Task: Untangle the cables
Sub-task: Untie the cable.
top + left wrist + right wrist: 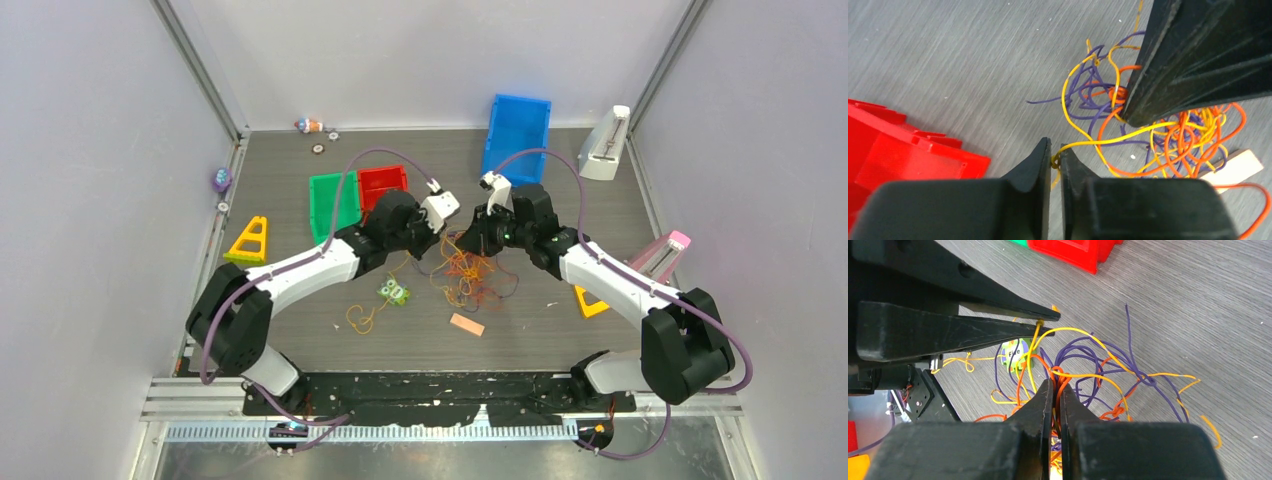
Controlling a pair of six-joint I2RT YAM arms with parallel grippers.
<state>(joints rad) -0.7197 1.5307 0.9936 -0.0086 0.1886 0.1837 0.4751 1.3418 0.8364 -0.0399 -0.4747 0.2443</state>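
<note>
The cables [465, 275] lie in a loose orange, yellow and purple tangle at the centre of the grey table [560, 200], well apart from the walls on the left, back and right. Bare tabletop lies around the heap, widest to its right and toward the lower edge of the top view. Both arms reach in from the bottom and meet over the upper part of the heap.

The left wrist view shows the left gripper [1054, 150] clenched on a single yellow strand [1083, 142] right at its tips. The right arm's black finger [1198, 55] fills the upper right of that view. A pale block [1235, 170] lies at the heap's right rim.

The right wrist view shows the right gripper [1057, 387] clamped on a few orange strands [1060, 377]. It also shows a small green tag [1015, 352] under the tangle.

A blue bin [516, 135] stands near the back wall. A red bin [383, 186] and a green bin [333, 203] sit side by side upper left of the heap. In the top view their insides show only their own colour
</note>
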